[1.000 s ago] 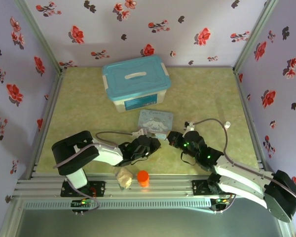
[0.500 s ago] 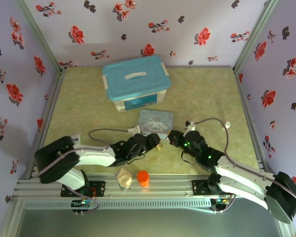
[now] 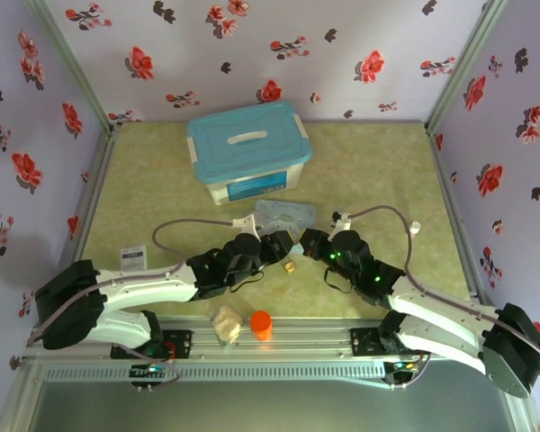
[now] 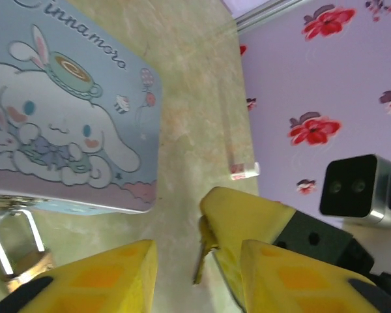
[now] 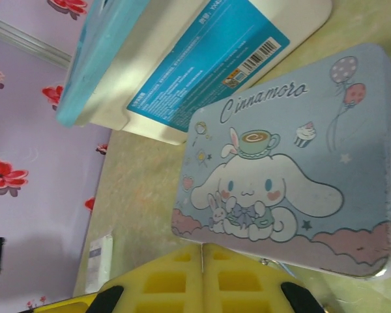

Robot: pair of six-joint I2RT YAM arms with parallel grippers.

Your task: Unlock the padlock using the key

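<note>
Left wrist view: the left fingers (image 4: 111, 277) are wide apart, holding nothing. The little gold padlock (image 4: 21, 257) lies on the table (image 4: 189, 98) just outside one finger, right beside the edge of the Cinnamoroll tin (image 4: 72, 124). Between those fingers sit the right fingers (image 4: 247, 218), squeezed tight on the thin key (image 4: 199, 251).
</note>
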